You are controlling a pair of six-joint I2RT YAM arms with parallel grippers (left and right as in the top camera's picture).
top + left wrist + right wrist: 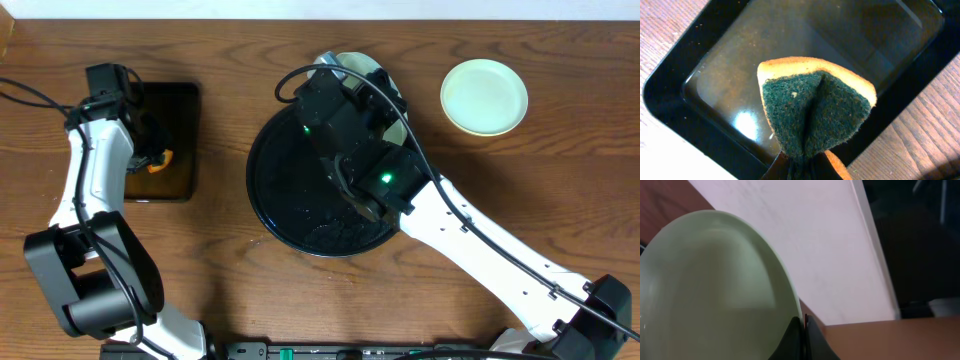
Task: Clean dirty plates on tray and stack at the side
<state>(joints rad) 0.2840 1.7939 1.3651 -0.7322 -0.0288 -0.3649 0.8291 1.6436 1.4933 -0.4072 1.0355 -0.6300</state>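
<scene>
L pincer (802, 169) pinches folded rough sponge (815, 112); R pincer (802, 336) clamps glossy round plate (710, 290).

Pale plate (484, 96) beside black tray (280, 190); second plate (715, 290) tilted above.

Rect black tray (180, 115) on wood surface (230, 60), glossy inside w/ light glare. Sponge (815, 115) over tray, folded in half, green scour side out, orange-yellow foam along edge; contact w/ tray unclear. Black cable (30, 92) left of tray.
</scene>
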